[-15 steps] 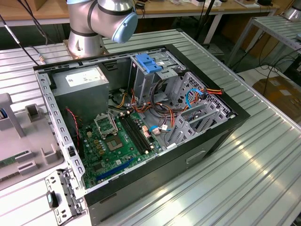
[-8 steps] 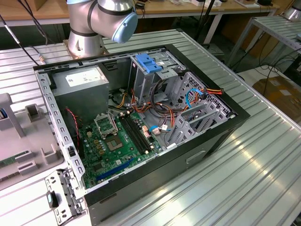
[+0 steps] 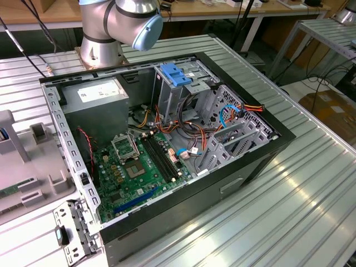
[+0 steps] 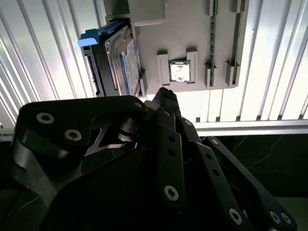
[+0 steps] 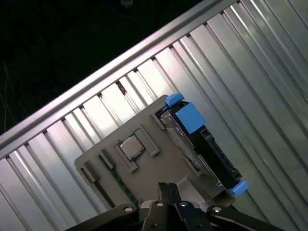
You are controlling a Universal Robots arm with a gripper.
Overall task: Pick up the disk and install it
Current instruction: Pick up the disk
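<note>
Exterior view: robot arm [image 3: 119, 22] is standing at the far side of an open computer case [image 3: 167, 139]. Second wrist view: gripper [image 4: 166, 95], fingers pressed together and empty, is hovering above a grey tray [image 4: 192, 29]. First wrist view: the disk [image 5: 202, 144] is standing on edge at the tray's end, near a processor chip [image 5: 132, 147].

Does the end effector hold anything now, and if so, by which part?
Nothing. The end effector is shut and empty above the grey tray, where the disk stands on edge, untouched.
</note>
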